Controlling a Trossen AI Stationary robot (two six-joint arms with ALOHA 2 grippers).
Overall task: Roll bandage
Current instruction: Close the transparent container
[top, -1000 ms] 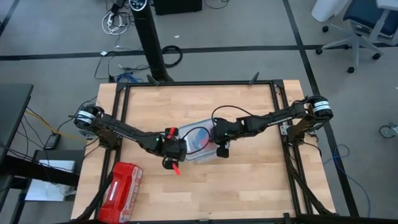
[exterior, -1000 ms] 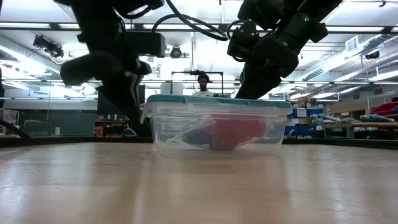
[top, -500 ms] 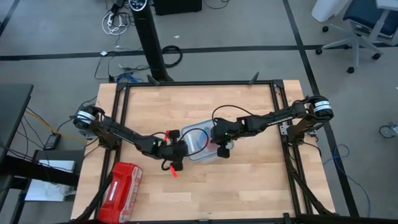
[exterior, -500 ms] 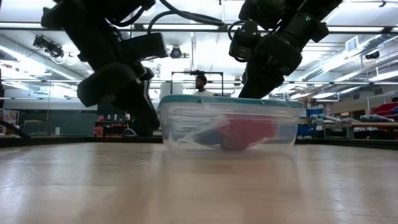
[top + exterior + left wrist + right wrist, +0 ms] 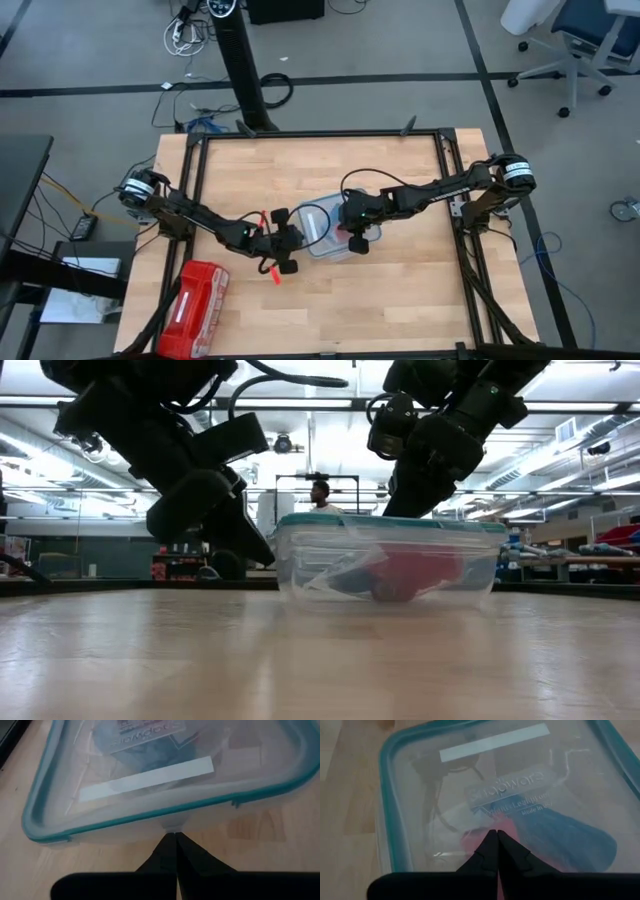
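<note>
A clear plastic container (image 5: 335, 232) with a teal-rimmed lid (image 5: 165, 812) stands on the wooden table. Inside lies the blue bandage (image 5: 565, 837), also seen through the container's wall in the low view (image 5: 335, 582), beside a red-pink roll (image 5: 420, 572). My left gripper (image 5: 174, 835) is shut at the container's left side, slanting down toward it (image 5: 296, 240). My right gripper (image 5: 496, 833) is shut on top of the lid, over its right half (image 5: 355, 240). My left gripper's shut fingertips meet the small clear tab (image 5: 172, 825) on the lid's rim, at the container's left side. They come slanting down from the table's left. My right gripper's shut fingertips rest on the lid's clear top (image 5: 495, 822), slanting down from the table's right. The container stands flat on the table.
A red zip pouch (image 5: 195, 297) lies near the table's front left corner. A black metal frame (image 5: 320, 135) runs along the table's edges. Bare wood (image 5: 400, 300) lies in front of the container. A person (image 5: 320, 495) stands far behind the table.
My left gripper has moved level toward the container and tipped from pointing steeply down to a shallower slant, and its shut tips have come against the container's left side. The container has slid along the table toward the right edge. My right gripper has stayed on the lid.
</note>
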